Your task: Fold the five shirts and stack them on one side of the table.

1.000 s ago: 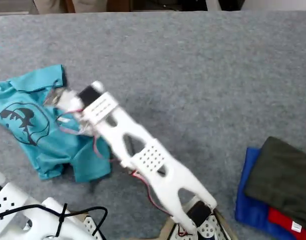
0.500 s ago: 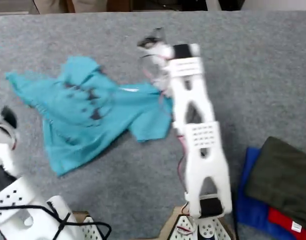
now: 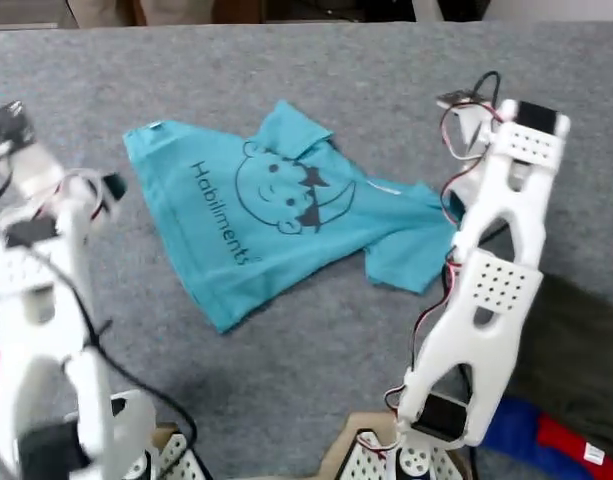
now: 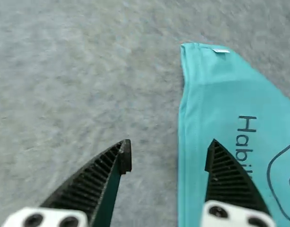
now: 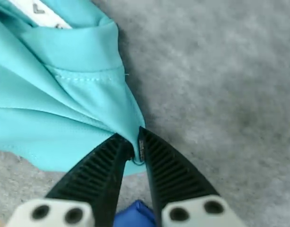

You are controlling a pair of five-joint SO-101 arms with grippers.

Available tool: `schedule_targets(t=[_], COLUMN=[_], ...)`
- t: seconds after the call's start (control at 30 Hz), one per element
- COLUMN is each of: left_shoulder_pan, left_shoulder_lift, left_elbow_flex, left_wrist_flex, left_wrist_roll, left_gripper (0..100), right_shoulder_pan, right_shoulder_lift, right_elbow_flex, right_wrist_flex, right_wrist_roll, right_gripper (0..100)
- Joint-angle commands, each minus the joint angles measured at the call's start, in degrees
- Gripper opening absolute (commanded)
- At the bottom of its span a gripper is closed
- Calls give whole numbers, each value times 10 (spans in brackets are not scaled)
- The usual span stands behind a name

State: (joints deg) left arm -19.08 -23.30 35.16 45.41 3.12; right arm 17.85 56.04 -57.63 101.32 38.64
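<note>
1. Here, the teal shirt (image 3: 276,225) lay spread on the grey table (image 3: 336,80), print side up, near the middle.
2. The right fingers (image 5: 107,165) were closed tight on a fold of the shirt's edge, on the side toward the stack of folded shirts (image 3: 576,370).
3. The left fingers (image 4: 102,170) stood wide apart, one over the table, the other over the shirt's opposite edge.

Bare grey table (image 3: 316,80) is lying open along the far side and again at the near middle; the teal shirt (image 3: 256,220) is spreading across the centre, barring any low pass there; the right arm (image 3: 486,290) is standing over the right side, overhanging the folded stack (image 3: 576,350); the left arm (image 3: 36,300) is occupying the left edge.
</note>
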Motion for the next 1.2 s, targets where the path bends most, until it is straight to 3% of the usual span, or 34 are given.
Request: schedule_targets(t=[0.0, 0.17, 0.43, 0.63, 0.77, 1.0, 1.17], left_shoulder_pan=[37, 52, 49, 13, -10, 6, 15], left_shoulder_lift=[134, 369, 671, 821, 895, 937, 939], left_elbow_flex=[-158, -390, -833, -1073, -1161, -1177, -1214], left_wrist_flex=[-8, 11, 178, 285, 315, 326, 342], left_wrist_roll=[39, 88, 96, 100, 100, 100, 156], left_gripper=[257, 257, 257, 257, 257, 261, 283], right_shoulder_pan=[15, -9, -30, -29, -36, -65, -73], right_shoulder_lift=[-63, -84, -96, -96, -97, -94, -93], right_elbow_flex=[0, -1, -2, -5, -7, -28, -43], right_wrist_flex=[10, 10, 10, 10, 8, 4, -45], right_wrist_roll=[5, 3, -10, -10, -10, -50, -107], right_gripper=[4, 4, 4, 4, 4, 4, 4])
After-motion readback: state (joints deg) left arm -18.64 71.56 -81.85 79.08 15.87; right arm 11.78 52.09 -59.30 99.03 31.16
